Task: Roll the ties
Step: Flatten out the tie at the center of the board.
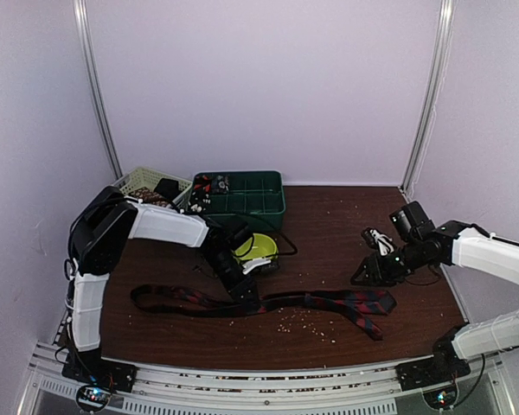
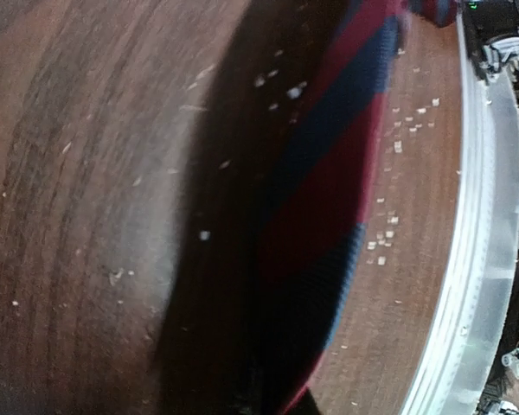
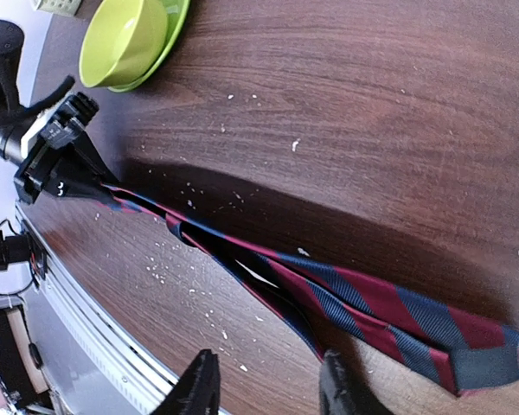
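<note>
**Top external: tie laid out, roll not yet begun**

The striped tie (image 1: 329, 301) lies stretched along the counter's near edge, with its wide end toward the near right corner. My left gripper (image 1: 244, 290) looks clenched on it at mid-length. My right gripper (image 1: 368, 275) hovers released just above the wide end. I see no coil, so I judge this to be set-up. Next, the right fingers must pinch that end and turn it inward.
</note>
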